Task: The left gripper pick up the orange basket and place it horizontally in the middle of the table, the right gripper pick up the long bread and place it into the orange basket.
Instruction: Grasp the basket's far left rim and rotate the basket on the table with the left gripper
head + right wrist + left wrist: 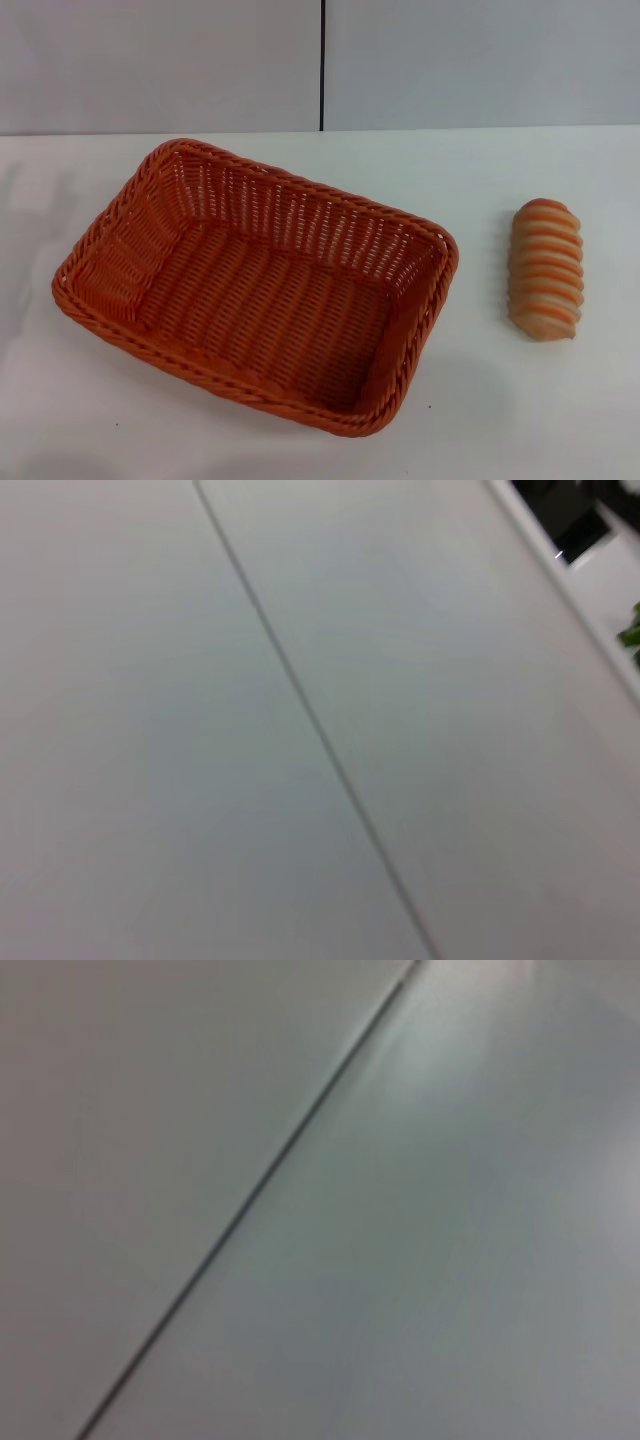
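The orange basket [255, 285] rests on the white table [520, 400], left of centre in the head view, turned at a slant with its long side running from far left to near right. It holds nothing. The long bread [546, 268], striped orange-tan and cream, lies on the table to the basket's right, pointing away from me and clear of the rim. Neither gripper appears in any view. Both wrist views show mostly plain grey panels crossed by a dark seam.
A grey wall with a vertical dark seam [322, 65] stands behind the table's far edge. Bare white tabletop lies in front of the basket and around the bread.
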`<state>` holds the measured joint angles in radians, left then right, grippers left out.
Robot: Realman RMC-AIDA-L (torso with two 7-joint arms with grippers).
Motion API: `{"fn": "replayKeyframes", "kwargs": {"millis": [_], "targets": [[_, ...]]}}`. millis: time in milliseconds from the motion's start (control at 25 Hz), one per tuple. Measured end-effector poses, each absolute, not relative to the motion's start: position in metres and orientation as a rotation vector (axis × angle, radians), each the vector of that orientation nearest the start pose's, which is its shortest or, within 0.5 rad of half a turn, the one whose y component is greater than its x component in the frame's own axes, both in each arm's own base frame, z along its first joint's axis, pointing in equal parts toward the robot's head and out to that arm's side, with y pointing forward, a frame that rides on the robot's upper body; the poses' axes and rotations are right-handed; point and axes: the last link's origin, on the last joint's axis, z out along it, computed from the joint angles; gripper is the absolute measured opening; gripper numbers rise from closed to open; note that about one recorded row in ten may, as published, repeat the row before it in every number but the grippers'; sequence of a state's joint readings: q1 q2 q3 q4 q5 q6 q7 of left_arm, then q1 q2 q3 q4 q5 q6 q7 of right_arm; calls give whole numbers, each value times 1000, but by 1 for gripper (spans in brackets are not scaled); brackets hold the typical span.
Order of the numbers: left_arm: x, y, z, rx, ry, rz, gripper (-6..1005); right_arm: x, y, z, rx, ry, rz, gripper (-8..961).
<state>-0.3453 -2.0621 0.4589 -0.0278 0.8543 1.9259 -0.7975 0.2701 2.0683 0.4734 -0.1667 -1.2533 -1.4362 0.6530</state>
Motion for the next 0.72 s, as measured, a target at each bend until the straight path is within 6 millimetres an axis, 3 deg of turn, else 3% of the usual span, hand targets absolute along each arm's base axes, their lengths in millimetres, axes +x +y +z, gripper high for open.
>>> {"fn": "replayKeyframes", "kwargs": {"millis": [360, 440, 560, 640, 720], "targets": [[-301, 264, 82, -1580, -428, -1609, 800, 434, 219, 136, -910, 676, 936, 801], [-288, 276, 91, -1763, -413, -1624, 797, 431, 223, 138, -973, 686, 961, 801], [-281, 285, 98, -1879, -432, -1610, 792, 428, 228, 139, -1032, 698, 987, 801], [-274, 307, 105, -2076, -564, -1505, 789, 426, 230, 139, -1056, 700, 996, 801], [-272, 313, 106, -2142, -614, -1450, 786, 426, 231, 139, -1063, 700, 997, 801]]}}
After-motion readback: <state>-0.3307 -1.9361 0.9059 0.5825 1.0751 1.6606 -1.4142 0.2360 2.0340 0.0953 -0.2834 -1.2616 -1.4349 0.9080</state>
